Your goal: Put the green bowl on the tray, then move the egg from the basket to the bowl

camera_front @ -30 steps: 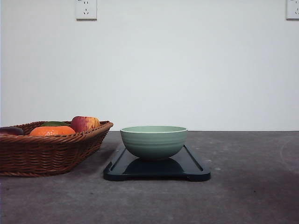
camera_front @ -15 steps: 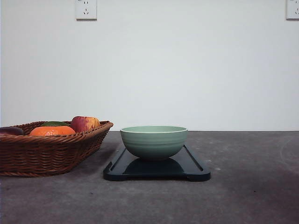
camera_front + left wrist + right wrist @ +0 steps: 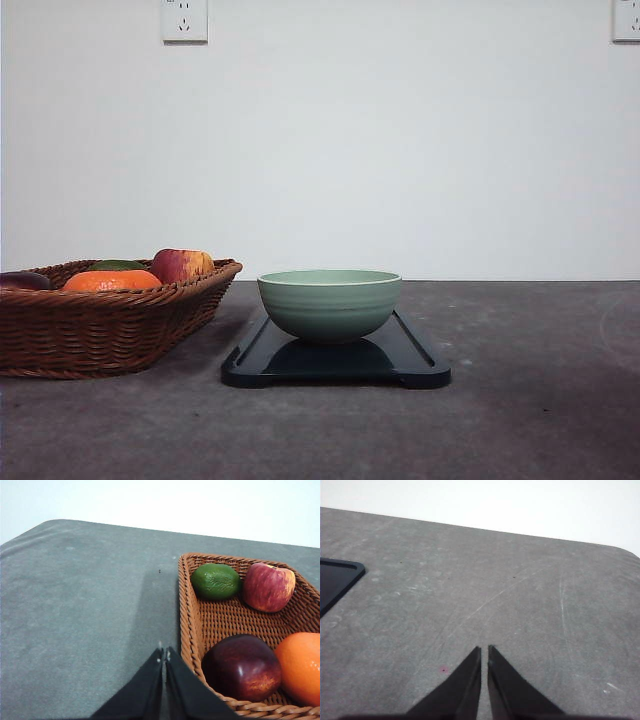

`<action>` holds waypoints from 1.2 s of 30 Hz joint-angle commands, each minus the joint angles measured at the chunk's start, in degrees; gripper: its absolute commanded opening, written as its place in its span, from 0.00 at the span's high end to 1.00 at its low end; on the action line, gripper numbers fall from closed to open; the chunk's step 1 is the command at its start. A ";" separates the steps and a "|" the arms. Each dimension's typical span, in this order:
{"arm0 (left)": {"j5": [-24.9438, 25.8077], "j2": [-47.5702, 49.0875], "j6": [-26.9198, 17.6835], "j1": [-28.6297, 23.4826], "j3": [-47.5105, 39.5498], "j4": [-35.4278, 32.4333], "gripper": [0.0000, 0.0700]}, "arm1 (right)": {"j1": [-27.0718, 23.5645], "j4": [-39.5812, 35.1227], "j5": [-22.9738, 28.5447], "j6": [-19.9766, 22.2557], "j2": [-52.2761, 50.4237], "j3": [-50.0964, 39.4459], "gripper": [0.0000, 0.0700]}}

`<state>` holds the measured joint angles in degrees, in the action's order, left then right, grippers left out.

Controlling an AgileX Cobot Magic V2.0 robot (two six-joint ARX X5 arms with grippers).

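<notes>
Green bowl (image 3: 329, 303) is seated upright on the black tray (image 3: 415, 365), so step one looks done. What's left is the egg.

Left gripper (image 3: 164, 656) has its fingers pressed together, holding nothing, hovering over bare table just beside the wicker basket (image 3: 187, 610) rim. Right gripper (image 3: 484, 652) is likewise closed and empty, over open table with a tray corner (image 3: 335, 580) at the edge of its view.

Problem: I can't spot an egg. The left wrist view shows a lime (image 3: 216, 581), a red apple (image 3: 268, 586), a dark red fruit (image 3: 242, 666) and an orange (image 3: 300, 667); the front view adds nothing. It may be hidden behind the fruit or the near wall.

Advice: use the left arm, it's closest. Open the fingers before descending, move over the basket interior to find the egg, clear the rim, grip lightly across the egg's narrow axis and lift straight up. Lower it into the bowl; don't drop it.
</notes>
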<state>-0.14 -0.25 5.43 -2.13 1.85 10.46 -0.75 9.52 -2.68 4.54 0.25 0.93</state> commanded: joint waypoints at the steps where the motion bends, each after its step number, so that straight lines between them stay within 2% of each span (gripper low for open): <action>1: -0.07 0.07 0.19 -0.11 -1.09 0.24 1.00 | 0.09 -0.50 0.13 -0.35 -0.04 -0.22 0.98; 36: -0.07 0.07 0.18 -0.11 -1.09 0.24 1.00 | 0.09 -0.50 0.13 -0.37 -0.04 -0.22 0.98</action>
<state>-0.16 -0.25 5.43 -2.13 1.85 10.46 -0.75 9.52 -2.68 4.54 0.25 0.93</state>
